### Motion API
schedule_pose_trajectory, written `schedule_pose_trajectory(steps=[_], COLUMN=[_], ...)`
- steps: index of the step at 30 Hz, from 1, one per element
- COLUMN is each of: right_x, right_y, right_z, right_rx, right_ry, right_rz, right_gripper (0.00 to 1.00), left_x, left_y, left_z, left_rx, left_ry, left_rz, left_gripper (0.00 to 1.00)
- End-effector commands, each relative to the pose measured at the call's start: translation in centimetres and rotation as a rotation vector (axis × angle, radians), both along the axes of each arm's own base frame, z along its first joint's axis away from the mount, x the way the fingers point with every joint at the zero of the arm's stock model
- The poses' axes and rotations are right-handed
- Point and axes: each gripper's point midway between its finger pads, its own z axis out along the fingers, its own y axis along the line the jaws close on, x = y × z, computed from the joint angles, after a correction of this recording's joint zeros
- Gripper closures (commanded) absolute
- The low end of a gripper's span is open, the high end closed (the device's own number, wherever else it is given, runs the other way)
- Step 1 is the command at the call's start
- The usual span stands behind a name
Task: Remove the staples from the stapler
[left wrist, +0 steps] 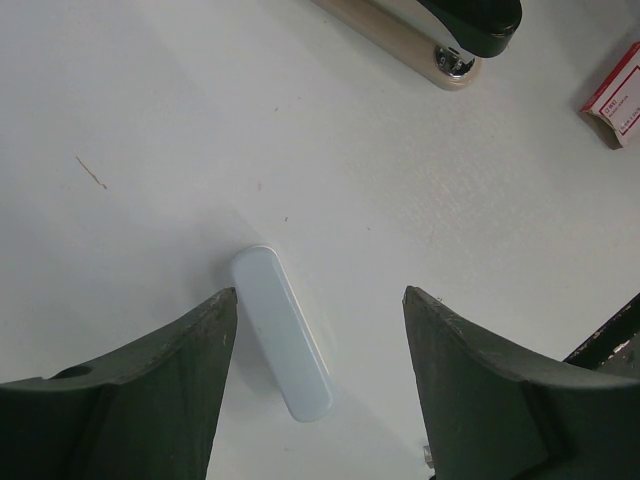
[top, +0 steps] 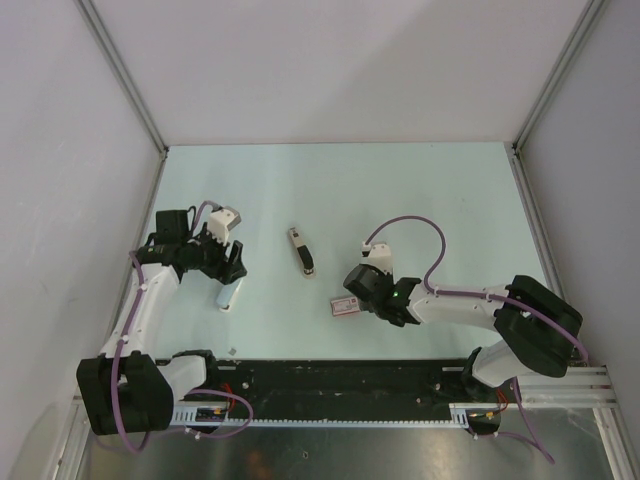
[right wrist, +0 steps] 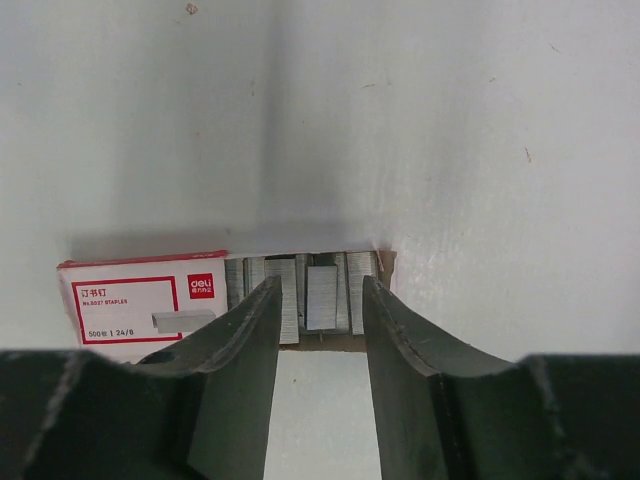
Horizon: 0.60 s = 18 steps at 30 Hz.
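Note:
The stapler (top: 302, 250), beige with black parts, lies shut on the table between the arms; its end shows at the top of the left wrist view (left wrist: 440, 35). My left gripper (top: 228, 272) is open and empty, its jaws held well above the table, over a small white stick (left wrist: 282, 332) without touching it (left wrist: 318, 300). My right gripper (top: 352, 298) is open over the open end of a pink-and-white staple box (right wrist: 140, 300). Grey staple strips (right wrist: 322, 295) lie in that box just beyond the fingertips (right wrist: 265, 295), one strip in line with the gap.
The white stick (top: 228, 295) lies left of the stapler. The box (top: 346, 305) sits right of the stapler and shows at the right edge of the left wrist view (left wrist: 615, 95). White walls enclose the table on three sides.

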Motion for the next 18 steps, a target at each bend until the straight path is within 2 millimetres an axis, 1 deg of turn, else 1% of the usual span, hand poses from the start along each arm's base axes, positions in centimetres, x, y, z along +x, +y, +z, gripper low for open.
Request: schedule_pose_trajectory(steps=[1,7,9,13,18], right_x=[0.1,0.1,0.1,0.0,-0.4], right_y=[-0.2,-0.2,-0.4,-0.4,-0.5], right_z=[-0.1,0.6,1.0,1.6,1.4], right_rx=[-0.009,-0.001,0.009,0.045,0.053], right_ry=[-0.011,-0.030,-0.039,-0.046,-0.033], right_rz=[-0.020,-0.021,-0.028,-0.033,-0.035], right_gripper=[0.57,0.59,0.62,0.75,0.88], left_x=[0.4,0.4,0.4,0.5,0.4], left_y=[-0.2,-0.3,-0.4,-0.3,-0.3], left_z=[1.2,1.2,1.3,1.4,1.4], left_rx=[-0.032,-0.037,-0.037,-0.037,-0.037], left_ry=[-0.017,-0.015,-0.017,-0.020,-0.021], left_rz=[0.007,0.003,0.002,0.003,0.004], left_gripper=[0.27,0.27,0.27,0.27,0.27])
